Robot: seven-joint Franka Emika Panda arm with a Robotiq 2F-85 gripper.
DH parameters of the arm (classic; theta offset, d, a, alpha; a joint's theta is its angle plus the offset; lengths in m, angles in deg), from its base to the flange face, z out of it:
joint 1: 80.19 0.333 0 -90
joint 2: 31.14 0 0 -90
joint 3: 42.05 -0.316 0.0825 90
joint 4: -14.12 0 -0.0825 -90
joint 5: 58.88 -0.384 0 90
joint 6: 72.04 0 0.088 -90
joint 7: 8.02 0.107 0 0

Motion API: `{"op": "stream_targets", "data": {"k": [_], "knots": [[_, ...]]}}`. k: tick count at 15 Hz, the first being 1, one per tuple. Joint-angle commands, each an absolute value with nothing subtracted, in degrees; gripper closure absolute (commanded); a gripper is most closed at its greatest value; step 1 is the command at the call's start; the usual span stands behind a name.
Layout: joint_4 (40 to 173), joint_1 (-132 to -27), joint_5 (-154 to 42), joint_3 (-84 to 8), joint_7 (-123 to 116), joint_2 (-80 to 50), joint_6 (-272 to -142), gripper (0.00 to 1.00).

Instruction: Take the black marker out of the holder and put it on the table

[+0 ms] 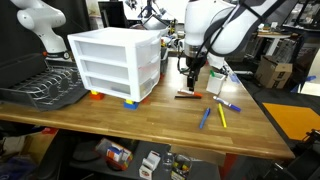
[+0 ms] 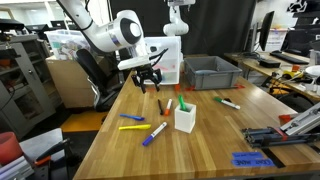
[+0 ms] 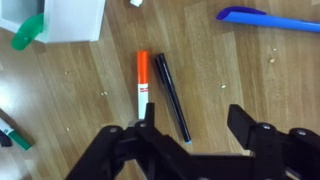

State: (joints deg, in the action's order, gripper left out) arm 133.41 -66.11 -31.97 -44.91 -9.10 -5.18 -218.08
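On the wooden surface (image 3: 80,100) under your pincer (image 3: 195,120), black marker (image 3: 172,95) lying flat, out of the white holder (image 3: 60,15), orange-and-white marker (image 3: 143,78) just beside it crowding one side, pincer wide and empty above, blue marker (image 3: 265,18) well apart

I look down on an orange-and-white marker (image 3: 143,78) lying flat mid-way across the table (image 1: 150,115), a blue marker (image 1: 204,118) and a yellow marker (image 1: 222,116) nearer its front edge, a white drawer unit (image 1: 115,62) beside a dark dish rack (image 1: 45,88) at one end, and a grey bin (image 2: 210,72) toward a far edge.
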Motion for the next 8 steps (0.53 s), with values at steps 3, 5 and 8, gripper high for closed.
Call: {"op": "stream_targets", "data": {"k": [3, 5, 8], "knots": [[134.0, -68.8, -40.9, -48.1, -13.1, -8.9, -213.3, 0.04], [134.8, -69.0, -41.5, -48.5, -13.1, -9.6, -213.0, 0.00], [135.1, -69.1, -41.5, -48.5, -13.1, -9.5, -213.0, 0.00]]}}
